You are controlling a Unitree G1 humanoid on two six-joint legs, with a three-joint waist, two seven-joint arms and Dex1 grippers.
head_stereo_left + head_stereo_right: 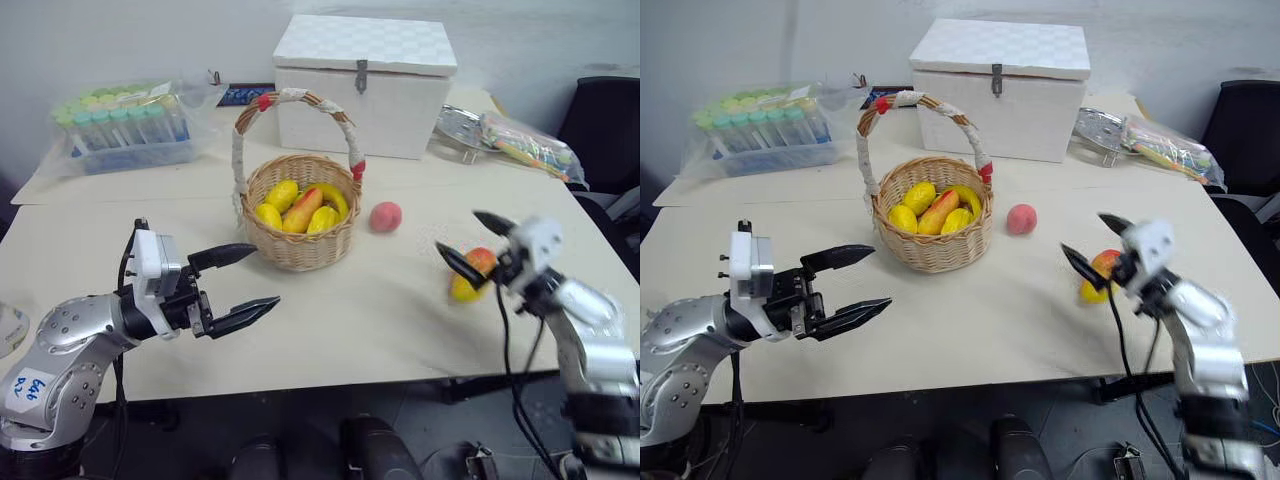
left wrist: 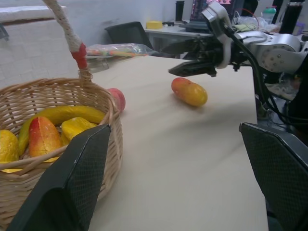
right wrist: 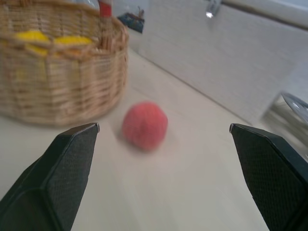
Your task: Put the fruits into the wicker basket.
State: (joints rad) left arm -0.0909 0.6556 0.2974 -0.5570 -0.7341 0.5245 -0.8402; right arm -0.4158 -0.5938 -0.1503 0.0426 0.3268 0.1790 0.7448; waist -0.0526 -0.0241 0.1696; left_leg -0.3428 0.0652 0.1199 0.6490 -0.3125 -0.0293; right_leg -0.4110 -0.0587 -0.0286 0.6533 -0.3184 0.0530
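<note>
Left eye view, I note both the left gripper (image 1: 252, 278) and right gripper (image 1: 472, 243) released, peach (image 1: 386, 216) and mango (image 1: 470, 276) on table (image 1: 350, 320), outside wicker basket (image 1: 300, 250).

Left arm reaches in low from the near left, silver forearm angled up toward the middle, wrist bent so the left gripper (image 1: 243, 286) points level and across to the right. Its two black fingers (image 1: 222, 256) stand wide apart, nothing between them. Over on the right, the right arm stretches forward, elbow nearly straight, white wrist housing on top. The right gripper (image 1: 473, 243) points level, aimed inward to the left, fingers spread wide too; it looks empty, though its tips are a bit smeared here.
</note>
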